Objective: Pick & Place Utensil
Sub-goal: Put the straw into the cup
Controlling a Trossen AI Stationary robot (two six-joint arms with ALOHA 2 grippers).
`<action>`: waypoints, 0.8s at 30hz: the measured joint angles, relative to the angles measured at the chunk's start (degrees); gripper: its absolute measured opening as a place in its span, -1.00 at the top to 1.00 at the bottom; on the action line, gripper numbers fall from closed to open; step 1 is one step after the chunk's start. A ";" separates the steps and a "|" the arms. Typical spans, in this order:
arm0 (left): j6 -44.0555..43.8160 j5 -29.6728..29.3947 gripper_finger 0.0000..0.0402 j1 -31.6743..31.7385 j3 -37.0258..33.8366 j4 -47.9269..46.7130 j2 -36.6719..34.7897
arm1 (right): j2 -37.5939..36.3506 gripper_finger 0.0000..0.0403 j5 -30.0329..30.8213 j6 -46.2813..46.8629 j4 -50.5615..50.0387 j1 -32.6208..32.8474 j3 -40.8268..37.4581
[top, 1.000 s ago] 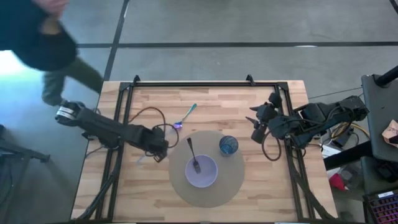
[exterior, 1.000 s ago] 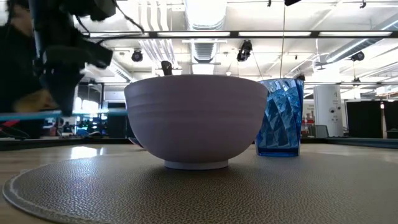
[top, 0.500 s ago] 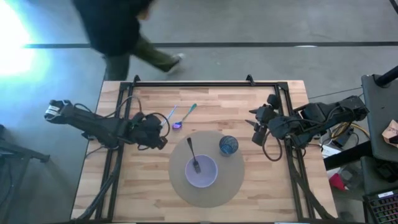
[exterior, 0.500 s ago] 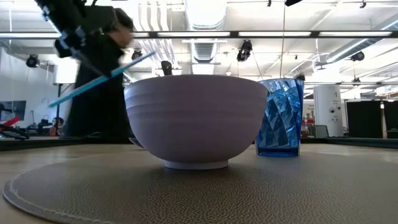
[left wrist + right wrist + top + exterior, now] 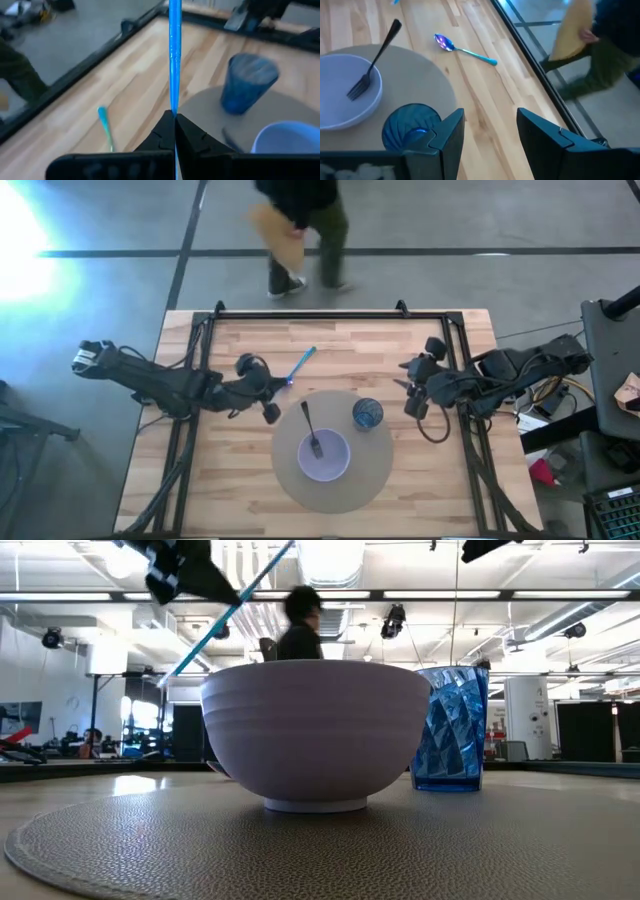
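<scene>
Since half a second ago: swung a little toward the mat, the left gripper (image 5: 272, 384), and lifted with it the blue utensil (image 5: 301, 363), its handle now pointing toward 1 o'clock over the bare wood. Walked on along the far edge too, the person (image 5: 300, 220), now near 12 o'clock of the table (image 5: 240, 480).

Stretched high across the table from 9 o'clock, the left arm, wrist turned toward the round mat (image 5: 375, 455). Clenched on the blue utensil, the left fingers (image 5: 162, 135), pinching it near its middle so the long handle juts straight out past the tips; tilted steeply upward in the low view (image 5: 235, 600), well above the bowl (image 5: 324, 455).

Resting in the bowl at mat centre, a dark fork (image 5: 309, 428), handle leaning toward 11 o'clock. Just beside the bowl at 2 o'clock, on the mat, a blue cup (image 5: 367, 414). Lying flat on the wood, a purple-bowled spoon (image 5: 462, 48) with a teal handle.

Folded at 3 o'clock off the mat, the right gripper (image 5: 412, 387), fingers (image 5: 451, 137) spread apart, grasping nothing.
</scene>
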 joint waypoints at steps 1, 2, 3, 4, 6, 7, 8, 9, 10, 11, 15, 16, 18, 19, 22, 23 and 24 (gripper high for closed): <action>1.46 0.08 1.00 0.00 0.38 1.43 0.00 | 0.00 0.12 0.00 0.00 0.06 0.02 -0.49; 2.80 0.19 1.00 0.00 0.86 2.61 0.02 | 0.00 0.12 0.00 0.00 0.09 0.02 -0.97; 3.99 0.51 1.00 0.00 1.18 3.94 0.04 | 0.00 0.12 0.00 0.00 0.47 0.02 -1.49; 5.15 0.86 1.00 0.00 1.51 5.07 0.02 | 0.00 0.12 0.00 -0.02 1.13 0.00 -2.02; 7.26 2.19 1.00 0.00 1.88 8.18 0.04 | 0.00 0.12 -0.12 -0.68 2.89 0.00 -2.99; 8.17 2.94 1.00 0.00 1.93 9.58 0.04 | 0.00 0.12 -0.30 -1.56 4.05 0.00 -3.51; 8.99 3.81 1.00 0.00 1.93 11.00 0.04 | 0.00 0.12 -0.64 -2.78 5.26 0.00 -3.99; 9.52 4.77 1.00 0.00 1.93 12.37 0.04 | 0.00 0.12 -1.21 -3.96 6.73 0.00 -4.48; 9.97 5.79 1.00 0.00 1.90 13.57 0.04 | 0.00 0.12 -1.99 -5.16 8.23 0.00 -4.98; 10.23 6.50 1.00 0.00 1.89 14.44 0.04 | 0.00 0.12 -2.91 -6.40 9.82 0.00 -5.43; 9.77 8.81 1.00 -0.02 2.26 15.06 0.07 | 0.00 0.12 -4.81 -10.24 16.18 0.02 -7.04; 9.25 10.07 1.00 0.00 2.55 15.07 0.07 | 0.00 0.12 -4.89 -10.92 17.45 0.02 -7.41; 9.22 12.11 1.00 0.00 3.23 15.77 0.04 | 0.00 0.12 -4.96 -12.63 19.81 0.00 -8.17; 9.43 13.24 1.00 0.00 3.45 16.62 0.04 | 0.00 0.12 -4.96 -13.77 21.06 0.00 -8.58; 10.78 15.17 1.00 -0.02 3.57 20.08 0.23 | 0.00 0.12 -4.98 -17.40 24.86 0.00 -9.83; 11.47 15.59 1.00 -0.02 3.55 21.42 0.49 | 0.00 0.12 -4.98 -18.58 25.95 0.00 -10.10; 12.08 15.72 1.00 -0.02 3.55 22.53 0.89 | 0.00 0.12 -4.98 -19.71 27.06 0.00 -10.27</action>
